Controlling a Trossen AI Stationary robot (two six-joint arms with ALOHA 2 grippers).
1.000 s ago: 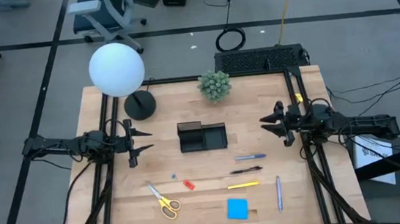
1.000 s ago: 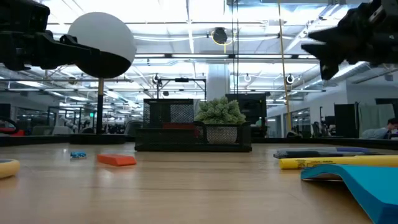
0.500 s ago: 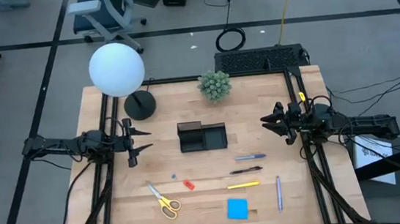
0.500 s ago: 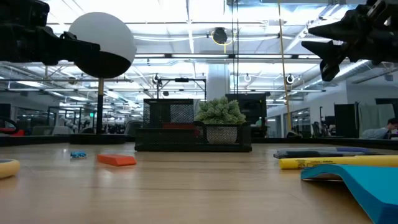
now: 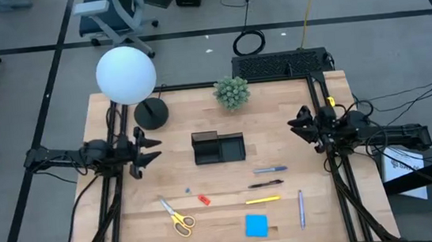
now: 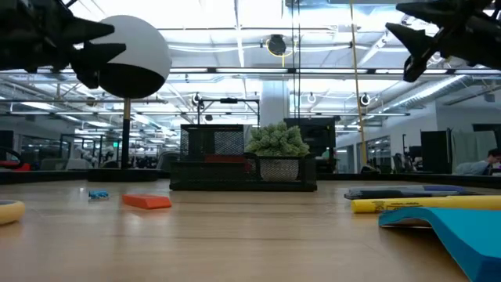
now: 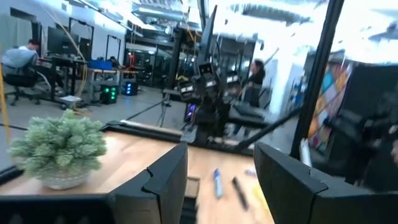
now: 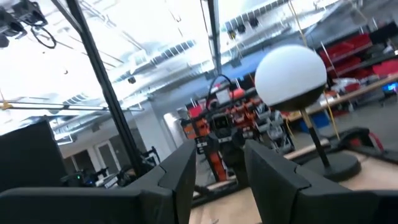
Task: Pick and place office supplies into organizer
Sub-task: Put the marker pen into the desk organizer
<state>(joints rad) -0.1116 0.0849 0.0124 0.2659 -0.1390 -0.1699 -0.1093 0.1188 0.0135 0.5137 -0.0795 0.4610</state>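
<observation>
Supplies lay in a loose row along the near half of the wooden table [image 5: 277,99], untouched, with the low black compartment organizer [image 5: 219,148] at centre, farther back. Both grippers hovered empty, fingers apart: the left gripper [image 5: 153,147] left of the organizer, the right gripper [image 5: 296,125] nearer the blue-grey pen [image 5: 270,169], whose long axis ran left-right, probably its first target.

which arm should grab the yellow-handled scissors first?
Left. The scissors lie on the left gripper's side of the table; the right gripper sits across, nearer the pens. Both are open and empty.
</observation>
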